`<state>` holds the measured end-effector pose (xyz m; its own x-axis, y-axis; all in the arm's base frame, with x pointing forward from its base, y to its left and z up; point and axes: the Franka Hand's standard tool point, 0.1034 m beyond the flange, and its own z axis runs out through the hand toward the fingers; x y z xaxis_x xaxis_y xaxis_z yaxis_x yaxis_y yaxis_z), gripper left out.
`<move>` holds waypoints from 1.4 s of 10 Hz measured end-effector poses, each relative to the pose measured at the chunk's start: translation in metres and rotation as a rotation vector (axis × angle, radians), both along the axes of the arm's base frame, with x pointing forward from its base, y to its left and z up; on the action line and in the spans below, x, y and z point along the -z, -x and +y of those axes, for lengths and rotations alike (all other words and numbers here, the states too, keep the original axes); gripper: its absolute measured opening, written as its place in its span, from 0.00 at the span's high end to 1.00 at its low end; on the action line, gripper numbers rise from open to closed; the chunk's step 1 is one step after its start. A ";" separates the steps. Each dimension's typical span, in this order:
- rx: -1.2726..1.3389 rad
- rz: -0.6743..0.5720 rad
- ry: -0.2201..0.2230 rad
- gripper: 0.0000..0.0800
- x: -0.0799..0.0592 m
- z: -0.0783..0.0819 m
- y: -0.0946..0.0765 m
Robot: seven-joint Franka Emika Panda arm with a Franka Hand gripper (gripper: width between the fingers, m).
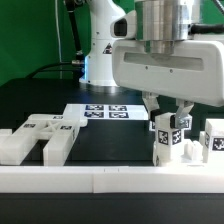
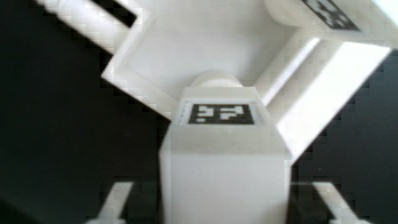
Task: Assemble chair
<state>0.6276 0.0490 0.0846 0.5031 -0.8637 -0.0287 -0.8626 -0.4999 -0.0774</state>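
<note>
**Item 1. Gripper** point(image 1: 168, 112): pointed straight down and closed on a part. In the wrist view the part showed standing between the fingers. It gripped the part, probably by the flat sides.

**Item 2. Upright chair part** point(image 1: 168, 140): narrow white block carrying square tags, standing on end between the jaws. Its foot was hidden behind the border rail, so whether it rested on the table could not be told. Standing upright put its top within reach from above.

**Item 3. Larger chair frame** point(image 2: 196, 60): wide angled white piece, seen beyond item 2 in the wrist view, and partly in the exterior view. Whether the two touched could not be told.

**Item 4. Small chair block** point(image 1: 213, 140): tagged, just beside item 2 toward the exterior view's right.

**Item 5. Slotted chair piece** point(image 1: 40, 138): at the exterior view's left, well apart and unjoined. Judged: assembly was far from complete.

**Item 6. Marker board** point(image 1: 100, 112): flat on the table point(image 1: 30, 100), behind the parts.

**Item 7. Border rail** point(image 1: 100, 182): long and white, along the near edge, probably a stop for the parts.
</note>
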 end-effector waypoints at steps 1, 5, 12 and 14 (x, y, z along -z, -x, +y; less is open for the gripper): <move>0.060 0.002 -0.005 0.64 0.000 0.001 0.000; 0.161 0.003 -0.013 0.63 0.000 0.001 -0.001; -0.414 -0.038 0.025 0.19 -0.002 0.004 -0.003; -0.595 -0.047 0.040 0.19 -0.001 0.004 -0.002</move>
<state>0.6300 0.0530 0.0852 0.9008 -0.4330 0.0317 -0.4296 -0.8995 -0.0799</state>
